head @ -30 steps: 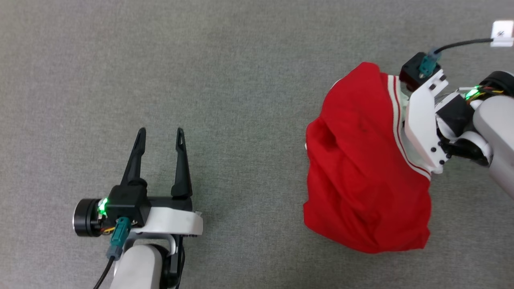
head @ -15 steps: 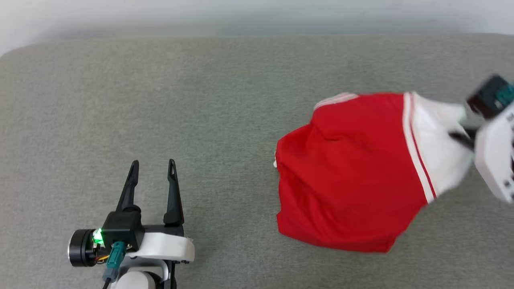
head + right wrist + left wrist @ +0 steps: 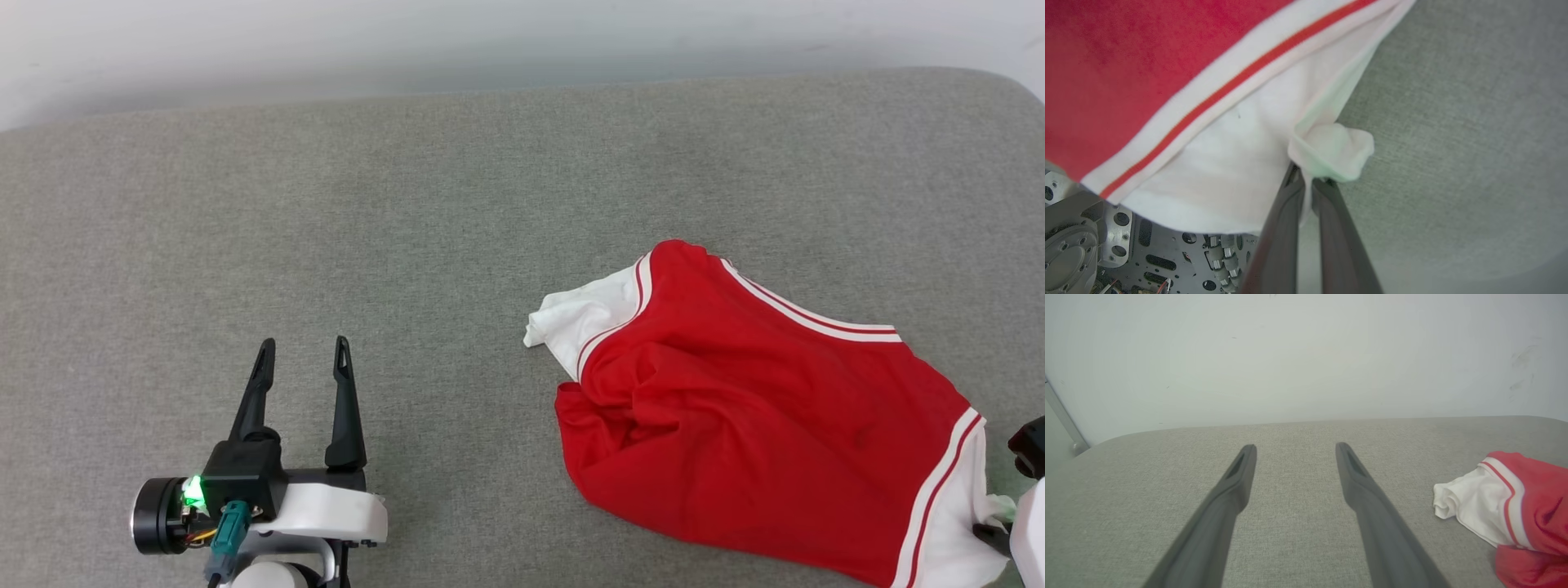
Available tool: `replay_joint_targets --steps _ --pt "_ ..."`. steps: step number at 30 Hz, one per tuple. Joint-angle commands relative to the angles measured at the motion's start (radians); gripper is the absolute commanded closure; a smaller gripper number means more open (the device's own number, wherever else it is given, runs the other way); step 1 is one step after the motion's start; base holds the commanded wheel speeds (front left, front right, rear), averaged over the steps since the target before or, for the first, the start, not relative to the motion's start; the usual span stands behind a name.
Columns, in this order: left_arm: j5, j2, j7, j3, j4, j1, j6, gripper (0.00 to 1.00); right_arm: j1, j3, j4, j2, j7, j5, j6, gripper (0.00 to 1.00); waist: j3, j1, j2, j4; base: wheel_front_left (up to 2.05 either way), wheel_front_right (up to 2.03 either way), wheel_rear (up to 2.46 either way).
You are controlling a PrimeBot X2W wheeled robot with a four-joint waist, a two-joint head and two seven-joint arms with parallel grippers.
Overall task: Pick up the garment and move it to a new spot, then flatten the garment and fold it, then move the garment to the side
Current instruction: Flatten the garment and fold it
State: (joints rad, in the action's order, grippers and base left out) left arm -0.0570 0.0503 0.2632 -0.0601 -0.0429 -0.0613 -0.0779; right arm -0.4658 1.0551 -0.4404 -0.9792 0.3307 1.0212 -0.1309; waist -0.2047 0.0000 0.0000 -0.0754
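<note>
- Left gripper (image 3: 304,344): at the lower left of the head view, above the grey fabric-covered surface (image 3: 424,212). Its two long dark fingers point away from the robot and stand spread wide, with nothing between them. A green light glows on the wrist housing.
- The same gripper in its own wrist view (image 3: 1295,446): the spread fingers frame bare grey surface. The pale wall (image 3: 1298,355) rises behind the rounded far edge of the surface.
- Garment (image 3: 759,425): a bright red jersey lying crumpled on the grey surface, right of centre in the head view and well apart from the left gripper. It runs on a slant from its upper left end down to the lower right corner.
- White sleeve (image 3: 575,318): bunched at the garment's upper left end and bordered by red-and-white striped trim. In the left wrist view it lies at the right margin (image 3: 1470,506), to the right of the fingers and clear of them.
- Red body: deep folds gather near the left end. A second line of striped trim runs along the upper edge. No numerals can be made out.
- White panel (image 3: 947,523): at the garment's lower right end, again set off by striped trim.
- Right gripper (image 3: 1309,177): its fingers are pressed together on a small wad of the white panel (image 3: 1331,151). This corner is drawn towards the lower right edge of the head view. In the right wrist view, the robot's perforated metal base (image 3: 1081,245) shows beneath the fabric.
</note>
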Motion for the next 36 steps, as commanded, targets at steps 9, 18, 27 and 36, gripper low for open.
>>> replay_joint_targets --steps 9,18,27,36 --pt "0.024 0.002 0.002 0.02 -0.027 0.011 0.016 0.0 -0.035 -0.178 -0.052 0.037 -0.193 -0.11 0.001 0.0 0.041 0.0 0.0 -0.018 0.0 0.0 0.0" --pt "0.047 0.043 0.002 0.023 -0.068 -0.056 0.052 0.0 -0.058 -0.527 0.039 0.156 -0.477 -0.346 0.001 0.0 0.05 0.0 0.0 -0.02 0.0 0.0 0.0" --pt "0.056 0.091 0.002 0.01 -0.12 -0.182 0.095 0.0 0.121 -0.921 0.256 0.467 -0.586 -0.704 0.001 0.0 0.042 0.0 0.0 -0.01 0.0 0.0 0.0" --pt "0.047 0.154 -0.07 -0.061 -0.267 -0.468 0.182 0.0 0.322 -1.103 0.512 0.712 -0.595 -0.87 0.001 0.0 0.011 0.0 0.0 -0.007 0.0 0.0 0.0"
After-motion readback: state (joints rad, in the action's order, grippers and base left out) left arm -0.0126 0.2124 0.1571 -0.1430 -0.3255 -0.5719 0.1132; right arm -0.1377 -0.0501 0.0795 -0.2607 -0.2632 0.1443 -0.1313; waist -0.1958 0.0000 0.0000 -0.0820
